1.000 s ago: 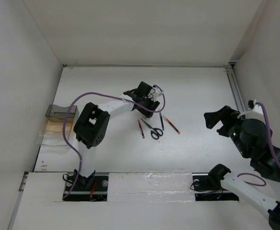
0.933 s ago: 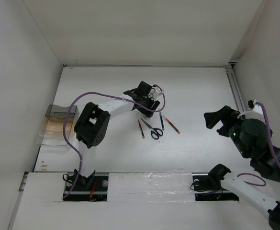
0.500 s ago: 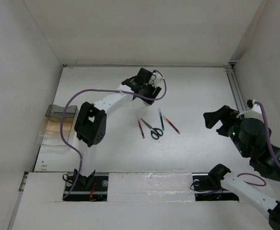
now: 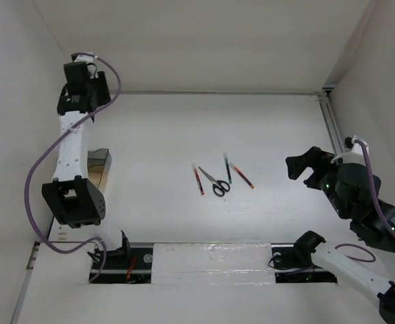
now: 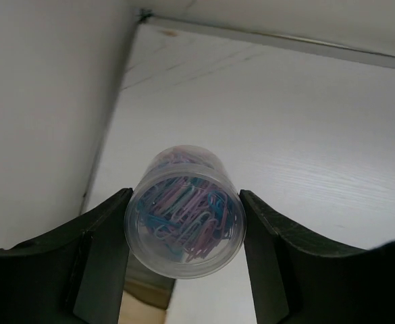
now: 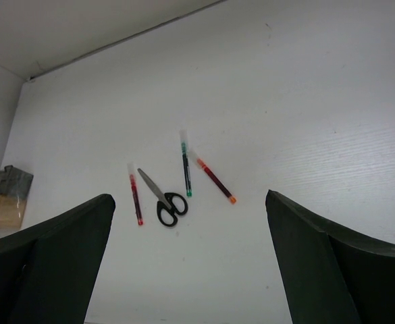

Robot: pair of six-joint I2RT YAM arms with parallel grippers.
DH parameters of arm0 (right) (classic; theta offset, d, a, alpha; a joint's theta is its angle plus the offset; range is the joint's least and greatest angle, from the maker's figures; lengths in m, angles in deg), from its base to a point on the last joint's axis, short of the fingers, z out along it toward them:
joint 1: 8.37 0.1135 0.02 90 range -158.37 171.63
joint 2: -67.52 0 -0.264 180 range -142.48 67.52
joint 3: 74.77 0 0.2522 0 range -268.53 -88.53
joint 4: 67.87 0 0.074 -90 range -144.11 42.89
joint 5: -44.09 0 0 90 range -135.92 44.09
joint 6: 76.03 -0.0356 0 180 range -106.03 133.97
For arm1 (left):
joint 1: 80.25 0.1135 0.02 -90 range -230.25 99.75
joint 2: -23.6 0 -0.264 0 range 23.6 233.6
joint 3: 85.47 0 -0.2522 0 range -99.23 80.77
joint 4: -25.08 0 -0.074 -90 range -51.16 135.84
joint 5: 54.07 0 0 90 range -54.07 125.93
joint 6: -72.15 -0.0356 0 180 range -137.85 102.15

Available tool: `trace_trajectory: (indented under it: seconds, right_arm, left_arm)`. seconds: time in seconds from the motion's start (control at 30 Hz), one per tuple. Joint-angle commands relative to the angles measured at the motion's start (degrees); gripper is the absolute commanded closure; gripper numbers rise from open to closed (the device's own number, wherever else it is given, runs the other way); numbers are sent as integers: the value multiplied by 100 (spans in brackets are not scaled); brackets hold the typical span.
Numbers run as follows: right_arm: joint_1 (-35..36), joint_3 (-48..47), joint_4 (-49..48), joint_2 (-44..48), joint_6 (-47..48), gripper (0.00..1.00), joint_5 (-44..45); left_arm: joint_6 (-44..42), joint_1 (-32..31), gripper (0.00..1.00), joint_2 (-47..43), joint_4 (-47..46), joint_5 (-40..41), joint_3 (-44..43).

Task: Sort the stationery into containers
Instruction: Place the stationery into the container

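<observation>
Left end effector (image 5: 183, 233): pinching tub (image 5: 182, 264) of paper clips (image 5: 187, 214) over far-left corner. Wrist view only, overhead hides it.
Right end effector (image 4: 304, 169): spread wide.
Scissors (image 6: 162, 198), pens (image 6: 185, 169): middle of desk (image 4: 271, 128).
Boxes (image 4: 97, 162): left edge.

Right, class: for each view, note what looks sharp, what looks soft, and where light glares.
Top external: even light, scissors sharp, glare on the near strip. Left wrist: clip tub crisp, jaws dark. Right wrist: pens sharp, jaws blurred silhouettes.
</observation>
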Motion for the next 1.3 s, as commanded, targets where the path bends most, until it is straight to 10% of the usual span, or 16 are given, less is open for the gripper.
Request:
trace_trajectory:
  seconds: [0.0,0.57,1.27]
  right_arm:
    - [-43,-185,-481,-192,205,0,-71]
    - [-43,-141,-1105,-886,363,0,-608]
    - [-43,-141,-1044,-781,249,0,-836]
  left_arm:
    - [-33,700,100,-516,270,-24,604]
    - [-402,1907,100,-1379,-872,-85,3339]
    - [-569,2478,100,-799,-1242,-1192,3543]
